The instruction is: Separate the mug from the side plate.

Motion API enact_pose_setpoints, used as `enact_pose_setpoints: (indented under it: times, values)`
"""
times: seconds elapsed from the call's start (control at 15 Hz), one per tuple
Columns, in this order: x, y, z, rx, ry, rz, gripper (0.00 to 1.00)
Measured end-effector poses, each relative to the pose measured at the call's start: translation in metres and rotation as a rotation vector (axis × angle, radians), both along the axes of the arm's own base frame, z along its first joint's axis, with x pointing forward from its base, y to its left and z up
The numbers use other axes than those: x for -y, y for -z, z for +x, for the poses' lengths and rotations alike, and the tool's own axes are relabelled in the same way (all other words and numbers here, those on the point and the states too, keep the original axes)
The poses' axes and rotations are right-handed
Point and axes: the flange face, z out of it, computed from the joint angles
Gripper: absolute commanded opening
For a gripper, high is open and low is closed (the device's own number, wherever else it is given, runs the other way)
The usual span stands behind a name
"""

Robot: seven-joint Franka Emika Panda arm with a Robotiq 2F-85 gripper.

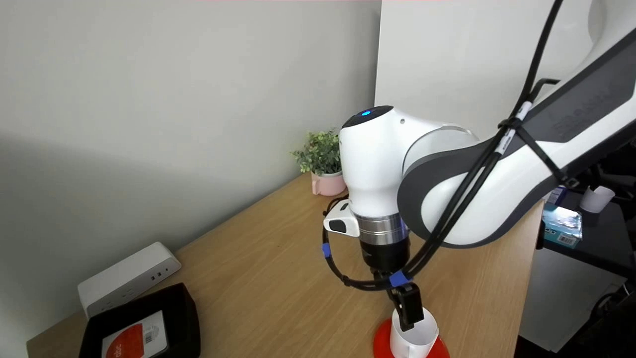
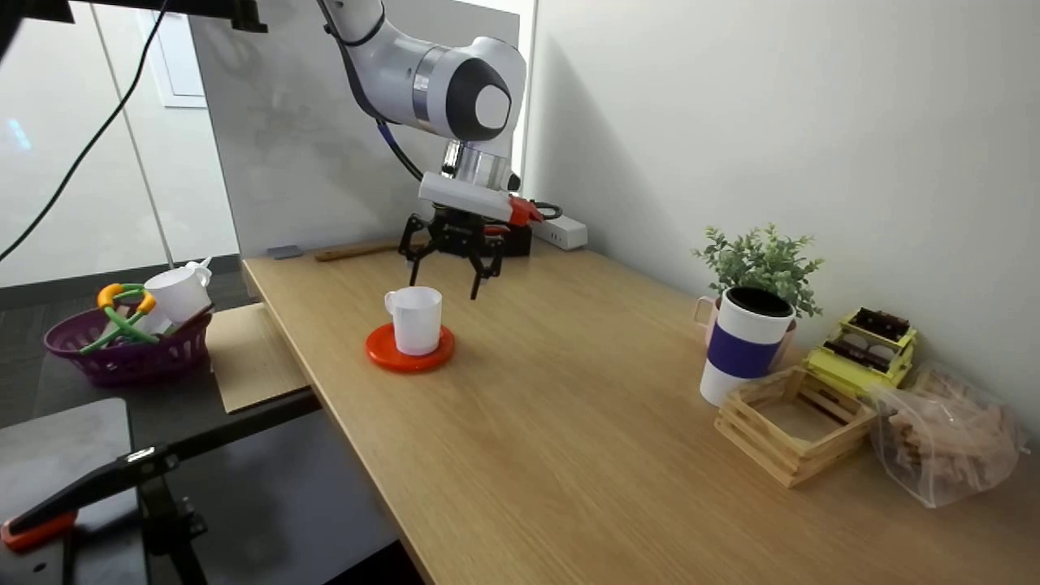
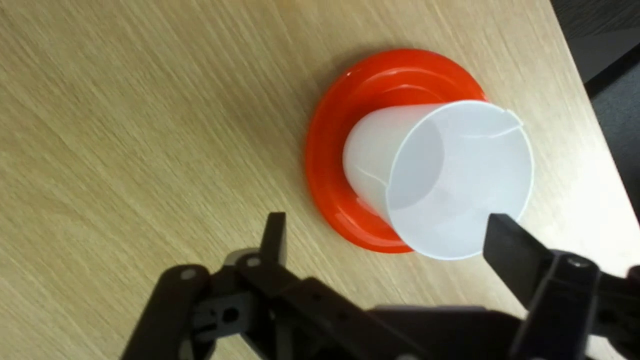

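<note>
A small plain white cylindrical mug (image 2: 418, 321) stands upright on a small flat round red-orange side plate (image 2: 380, 351), its base within the plate's rim. The side plate lies on a pale wood-grained table (image 2: 569, 390), near one edge, and in an exterior view the mug's handle points toward that edge. Over the table hangs a black two-fingered claw (image 2: 444, 288), pointing down, its fingers spread wide, tips well apart. It is near the mug; in the wrist view one finger (image 3: 510, 250) overlaps the mug's rim, though whether it touches cannot be told. The claw sits at the end of a white and dark-grey robot arm (image 1: 370, 169).

In both exterior views a green leafy plant (image 1: 318, 151) rises from a pink pot (image 1: 329, 185) near the wall (image 1: 174, 89). In an exterior view a tall white cup (image 2: 741, 353) with a blue-purple band and black top stands in front of that pot, just beside a pale slatted wooden crate (image 2: 756, 443); a clear plastic bag (image 2: 946, 439) lies near the crate. In an exterior view a black tray (image 1: 189, 318) with a red-orange and white item (image 1: 131, 340) sits by a white power strip (image 1: 129, 278).
</note>
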Motion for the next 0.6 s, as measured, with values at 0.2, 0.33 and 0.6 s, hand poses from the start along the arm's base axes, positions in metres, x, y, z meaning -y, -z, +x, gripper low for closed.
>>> enact_pose_setpoints:
  times: [0.2, 0.33, 0.6]
  values:
    - [0.003, 0.006, -0.005, -0.015, 0.025, -0.012, 1.0]
    - [0.005, 0.009, -0.008, -0.023, 0.042, -0.02, 1.0]
    - [0.008, 0.014, -0.012, -0.034, 0.059, -0.03, 1.0]
